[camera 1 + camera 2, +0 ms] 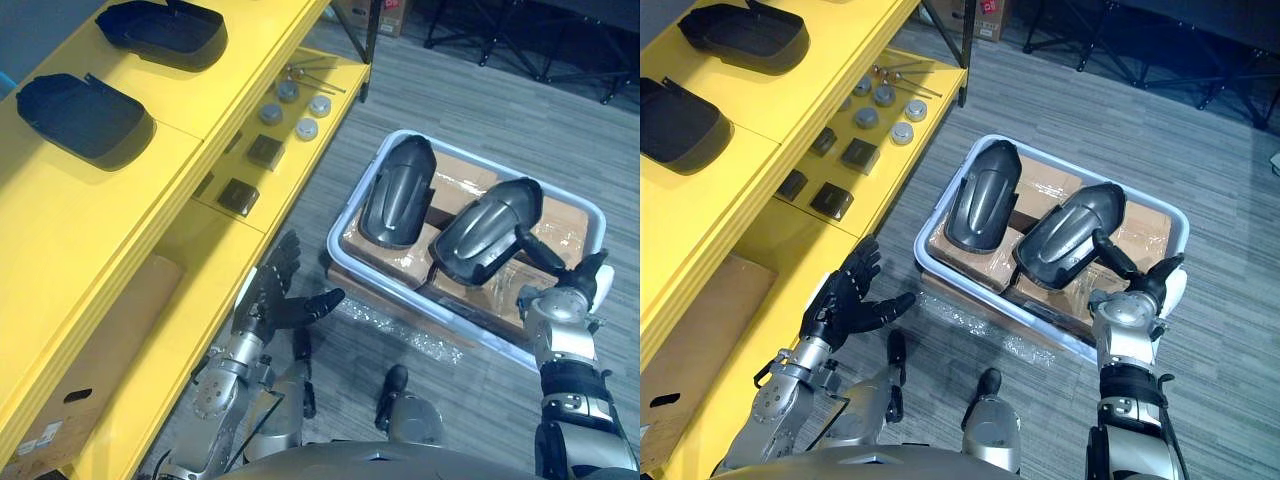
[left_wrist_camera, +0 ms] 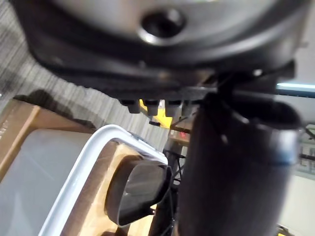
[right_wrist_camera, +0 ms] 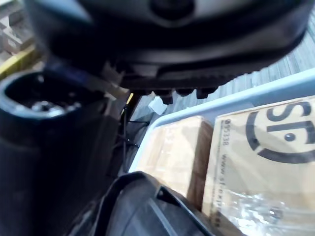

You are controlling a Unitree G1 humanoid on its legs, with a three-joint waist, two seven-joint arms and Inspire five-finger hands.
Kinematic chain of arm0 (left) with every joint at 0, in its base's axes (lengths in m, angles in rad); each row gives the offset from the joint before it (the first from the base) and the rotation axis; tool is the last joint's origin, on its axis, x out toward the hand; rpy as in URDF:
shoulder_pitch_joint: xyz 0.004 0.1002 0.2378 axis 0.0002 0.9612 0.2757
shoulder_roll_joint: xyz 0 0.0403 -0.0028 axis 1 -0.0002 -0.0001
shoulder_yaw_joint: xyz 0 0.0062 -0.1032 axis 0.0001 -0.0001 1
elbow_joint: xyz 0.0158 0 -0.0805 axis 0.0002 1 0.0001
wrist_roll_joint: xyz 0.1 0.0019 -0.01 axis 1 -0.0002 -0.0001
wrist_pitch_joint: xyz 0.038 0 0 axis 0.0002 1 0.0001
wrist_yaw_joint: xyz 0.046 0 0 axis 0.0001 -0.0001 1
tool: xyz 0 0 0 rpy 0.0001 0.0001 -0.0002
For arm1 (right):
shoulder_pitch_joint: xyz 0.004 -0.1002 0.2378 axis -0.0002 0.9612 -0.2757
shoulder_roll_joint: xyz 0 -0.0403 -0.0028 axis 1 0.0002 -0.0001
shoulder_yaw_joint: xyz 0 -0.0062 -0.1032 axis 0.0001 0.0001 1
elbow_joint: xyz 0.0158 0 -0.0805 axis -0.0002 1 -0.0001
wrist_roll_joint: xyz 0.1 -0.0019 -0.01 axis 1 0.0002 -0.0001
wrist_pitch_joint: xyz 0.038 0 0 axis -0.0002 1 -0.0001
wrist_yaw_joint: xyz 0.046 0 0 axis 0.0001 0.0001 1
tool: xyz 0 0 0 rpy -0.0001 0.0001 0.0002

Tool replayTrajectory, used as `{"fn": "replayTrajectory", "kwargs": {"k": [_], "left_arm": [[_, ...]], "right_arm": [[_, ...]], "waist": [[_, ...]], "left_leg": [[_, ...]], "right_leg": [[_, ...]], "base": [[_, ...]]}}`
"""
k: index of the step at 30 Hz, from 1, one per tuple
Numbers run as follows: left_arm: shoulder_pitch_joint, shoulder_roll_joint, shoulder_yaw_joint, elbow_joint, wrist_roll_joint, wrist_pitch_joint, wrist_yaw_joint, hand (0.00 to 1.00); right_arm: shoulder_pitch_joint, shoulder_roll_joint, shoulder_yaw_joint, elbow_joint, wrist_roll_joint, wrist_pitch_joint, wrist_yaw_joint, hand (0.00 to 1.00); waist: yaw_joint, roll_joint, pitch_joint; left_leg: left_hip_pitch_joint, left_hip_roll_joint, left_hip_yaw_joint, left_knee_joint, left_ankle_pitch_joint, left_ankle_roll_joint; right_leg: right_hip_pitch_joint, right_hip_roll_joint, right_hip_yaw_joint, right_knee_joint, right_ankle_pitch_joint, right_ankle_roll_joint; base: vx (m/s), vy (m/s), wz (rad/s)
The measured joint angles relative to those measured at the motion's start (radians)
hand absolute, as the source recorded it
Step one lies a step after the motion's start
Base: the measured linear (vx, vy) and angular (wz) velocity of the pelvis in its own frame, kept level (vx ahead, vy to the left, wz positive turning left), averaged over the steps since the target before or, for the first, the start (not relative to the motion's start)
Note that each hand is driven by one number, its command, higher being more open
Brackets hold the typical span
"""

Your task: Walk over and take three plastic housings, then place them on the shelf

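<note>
Two plastic housings [image 1: 397, 192] lie in a white tray [image 1: 336, 240] on a cardboard box. Left robot hand [image 1: 270, 295] spread wide, empty. Right robot hand [image 1: 565, 300] apparently at the rightmost housing [image 1: 487, 232]; it is open.

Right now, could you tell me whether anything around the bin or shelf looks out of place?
Nothing looks spilled or damaged. The only stray thing is a crumpled clear plastic sheet on the floor against the bin's near side. Inside, the left housing and the right housing lie at different angles.
</note>
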Motion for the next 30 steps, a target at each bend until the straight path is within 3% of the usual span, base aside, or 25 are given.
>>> {"fn": "replayTrajectory", "kwargs": {"k": [2,6,16,21,30], "left_arm": [[0.0,-0.011,0.0,0.0,-0.001,-0.001,0.007,1.0],[0.001,-0.015,-0.001,0.008,-0.004,-0.002,0.023,1.0],[-0.058,-0.022,-0.05,0.109,-0.013,-0.007,0.059,1.0],[-0.068,-0.045,-0.063,0.121,-0.015,-0.012,0.076,1.0],[-0.079,-0.051,-0.065,0.154,-0.015,-0.013,0.1,1.0]], "right_arm": [[-0.075,-0.066,0.0,0.04,0.0,-0.041,-0.013,1.0],[-0.182,-0.168,0.001,0.128,0.0,-0.063,-0.013,1.0],[-0.356,-0.298,0.105,0.385,0.039,-0.039,0.111,1.0],[-0.38,-0.338,0.162,0.406,0.035,-0.021,0.167,1.0],[-0.417,-0.378,0.25,0.473,0.005,0.004,0.246,1.0]], "waist": [[-0.008,0.027,0.027],[0.001,0.063,0.052],[0.031,0.115,0.095],[0.046,0.136,0.108],[0.057,0.138,0.109]], "left_leg": [[-0.029,-0.001,-0.006,0.029,-0.01,0.005],[-0.065,0.0,-0.011,0.041,-0.006,0.006],[-0.15,0.0,-0.024,0.117,-0.014,0.017],[-0.178,-0.001,-0.036,0.138,-0.015,0.017],[-0.22,-0.001,-0.048,0.158,-0.013,0.012]], "right_leg": [[-0.02,-0.005,-0.002,0.015,0.0,0.001],[-0.06,-0.009,0.0,0.041,-0.001,-0.001],[-0.141,-0.029,0.006,0.116,-0.017,-0.01],[-0.172,-0.038,0.002,0.161,-0.033,-0.015],[-0.22,-0.048,-0.002,0.206,-0.053,-0.026]], "base": [[-0.07,0.014,0.06],[-0.06,-0.002,0.02],[-0.01,-0.014,0.01],[-0.04,-0.02,0.06],[-0.03,-0.008,0.03]]}}
